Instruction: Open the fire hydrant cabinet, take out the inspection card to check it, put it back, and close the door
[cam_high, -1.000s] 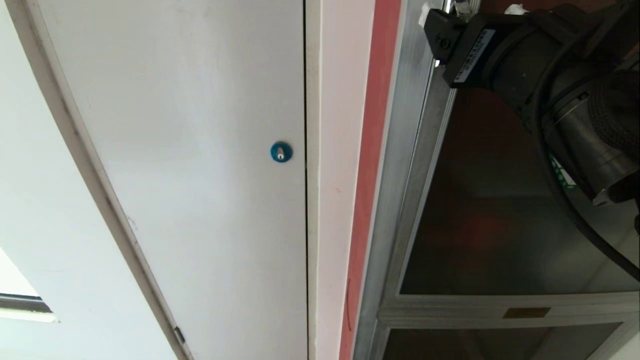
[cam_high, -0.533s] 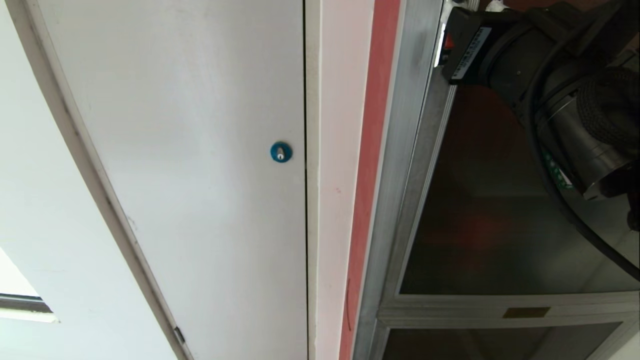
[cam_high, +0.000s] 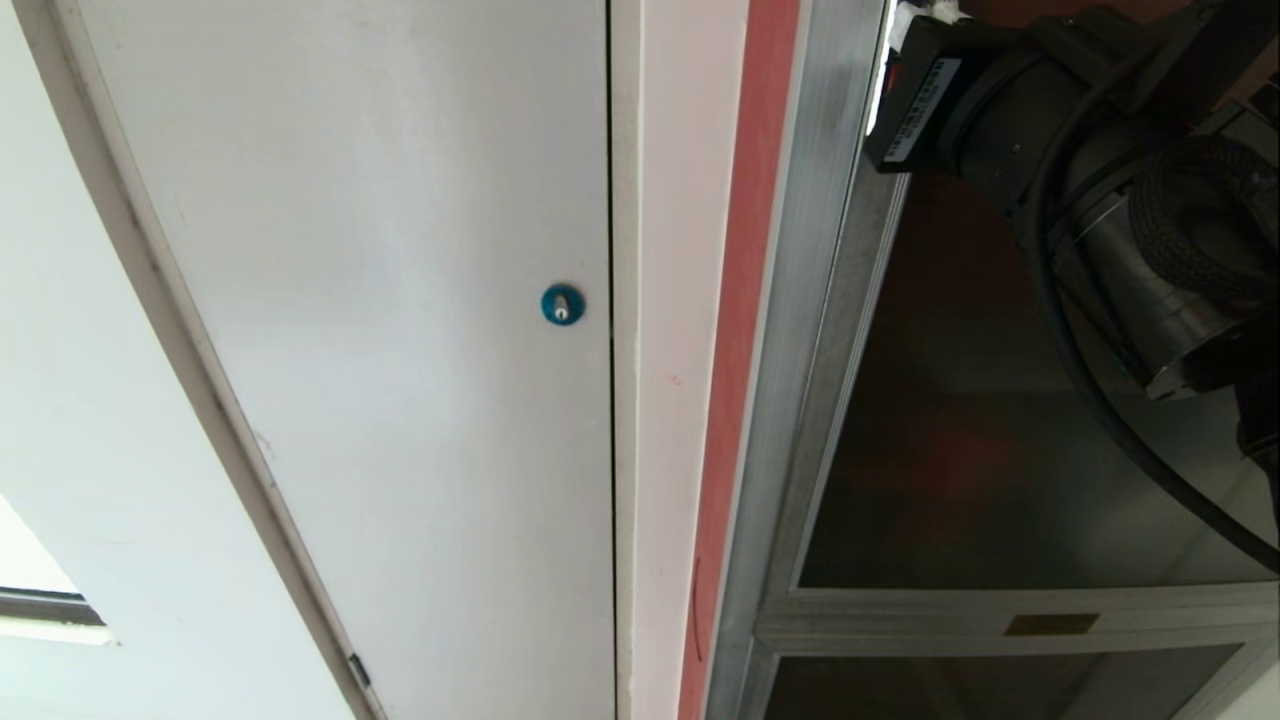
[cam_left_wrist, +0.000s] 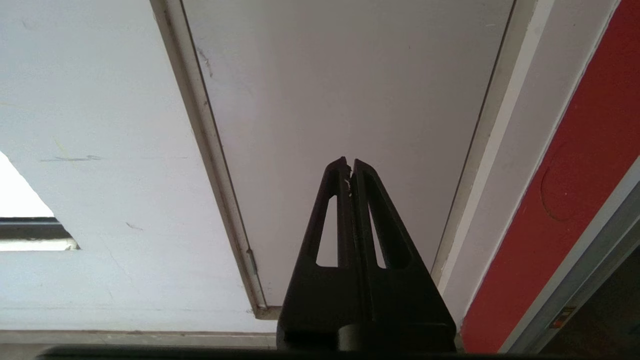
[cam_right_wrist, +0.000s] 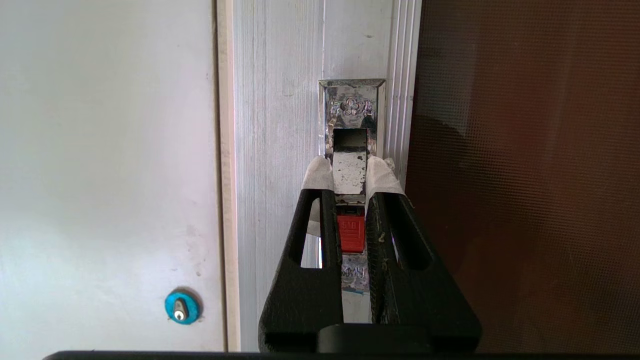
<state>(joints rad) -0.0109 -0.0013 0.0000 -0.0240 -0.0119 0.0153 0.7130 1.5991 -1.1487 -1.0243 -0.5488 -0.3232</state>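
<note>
**Clamping the right gripper on the cabinet door latch**

Looking through the right wrist view, I have the right gripper (cam_right_wrist: 350, 172) up against the silver frame of the door (cam_right_wrist: 525, 175), its two white-padded fingertips (cam_right_wrist: 317, 175) set on either side of the chrome latch handle (cam_right_wrist: 349, 172). The fingers stand narrow, only the width of that small metal tab between them, and both pads appear to touch its sides, so I read it as pinched on the latch. Below the tab, between the black fingers, a red plastic piece (cam_right_wrist: 350, 232) of the latch shows. The latch plate sits in the frame strip just beside the dark tinted glass.

From the head view, the right arm enters from the upper right corner and its wrist lies across the top of the door (cam_high: 1000, 450); the fingertips themselves run off the top edge there, so I cannot confirm the grip from that angle. The fire hydrant cabinet (cam_high: 800, 300) is shut, its silver frame upright beside a red strip of wall. Through the tinted glass I see only a dim red glow, and nothing of the inspection card can be made out.

To the left of the cabinet stands a plain white door (cam_high: 400, 300) with a blue round lock (cam_high: 562, 304).

My left gripper (cam_left_wrist: 350, 165) is parked, its black fingers pressed together with nothing in them, pointing at that white door (cam_left_wrist: 350, 75).
</note>
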